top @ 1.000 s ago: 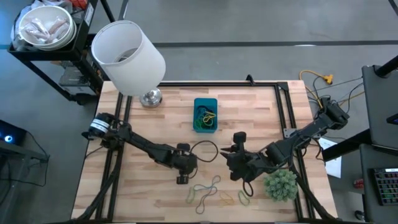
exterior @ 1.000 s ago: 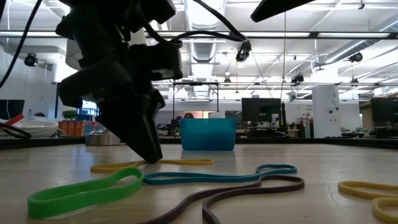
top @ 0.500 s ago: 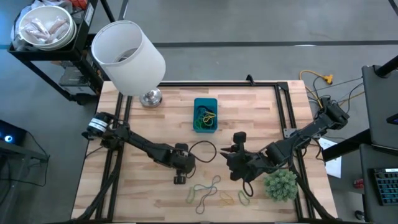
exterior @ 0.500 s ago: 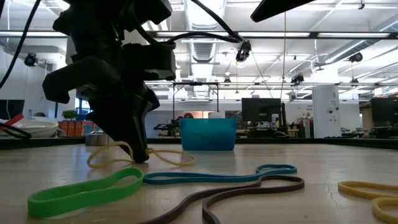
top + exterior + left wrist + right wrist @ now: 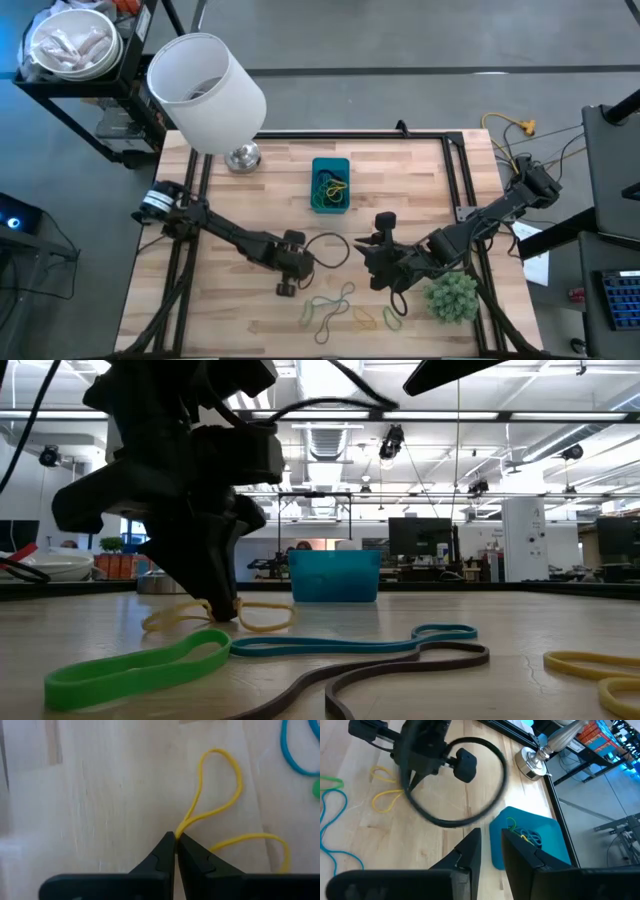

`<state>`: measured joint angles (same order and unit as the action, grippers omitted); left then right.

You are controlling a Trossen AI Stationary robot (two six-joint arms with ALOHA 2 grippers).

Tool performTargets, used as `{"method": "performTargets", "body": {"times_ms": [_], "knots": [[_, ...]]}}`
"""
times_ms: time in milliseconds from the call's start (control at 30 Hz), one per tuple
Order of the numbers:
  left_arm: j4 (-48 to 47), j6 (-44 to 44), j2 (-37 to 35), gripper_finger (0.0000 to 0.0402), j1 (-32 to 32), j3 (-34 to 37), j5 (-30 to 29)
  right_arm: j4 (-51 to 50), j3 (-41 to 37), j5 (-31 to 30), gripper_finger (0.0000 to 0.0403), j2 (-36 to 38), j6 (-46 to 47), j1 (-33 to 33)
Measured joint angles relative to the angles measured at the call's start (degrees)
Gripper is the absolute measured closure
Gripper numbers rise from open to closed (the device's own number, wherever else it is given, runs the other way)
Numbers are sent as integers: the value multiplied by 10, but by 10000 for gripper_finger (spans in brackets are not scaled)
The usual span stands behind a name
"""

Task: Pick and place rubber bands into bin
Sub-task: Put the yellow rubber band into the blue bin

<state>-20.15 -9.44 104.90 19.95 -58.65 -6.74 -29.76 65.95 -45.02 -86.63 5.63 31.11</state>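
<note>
My left gripper stands near the table's middle, shut on a yellow rubber band, and its fingers point down at the table in the low view. Several more rubber bands lie flat near the front edge: green, blue, dark brown and yellow; from above they show as a cluster. The blue bin sits toward the far side with bands inside. My right gripper is open and hovers right of the cluster. My left gripper pinches the yellow band at its waist, both strands together between the fingertips. The fingers come from above, pointing down. One loop spreads ahead of the tips and another to the side; both lie slack on the table.
A big white lampshade and its metal base stand at the far left corner. A black cable loop hangs between the two grippers. A fuzzy green plant ball sits near the right arm. Black rails frame the table.
The yellow band, which lay as one long flat loop, has been gathered at its middle under my left gripper into two bunched loops and drawn toward the table's left. The left gripper has shifted slightly that way too.
</note>
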Motion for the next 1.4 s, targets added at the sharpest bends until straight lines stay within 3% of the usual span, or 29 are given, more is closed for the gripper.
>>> {"method": "performTargets", "body": {"times_ms": [133, 367, 667, 967, 1400], "knots": [[-8, 28, -15, 400, 8, -4, -52, 0, 0, 0, 335, 0, 0, 0], [-12, 30, -38, 400, 17, 1, -236, 0, -1, 0, 335, 0, 0, 0], [-4, 41, -41, 400, 18, 1, -388, -1, -6, 0, 335, 0, 0, 0], [15, 131, -46, 400, 13, -15, -483, -1, -6, 0, 335, 0, 2, 0], [174, 345, -67, 400, -39, -15, -488, -3, -7, 0, 335, 0, 3, 0]]}}
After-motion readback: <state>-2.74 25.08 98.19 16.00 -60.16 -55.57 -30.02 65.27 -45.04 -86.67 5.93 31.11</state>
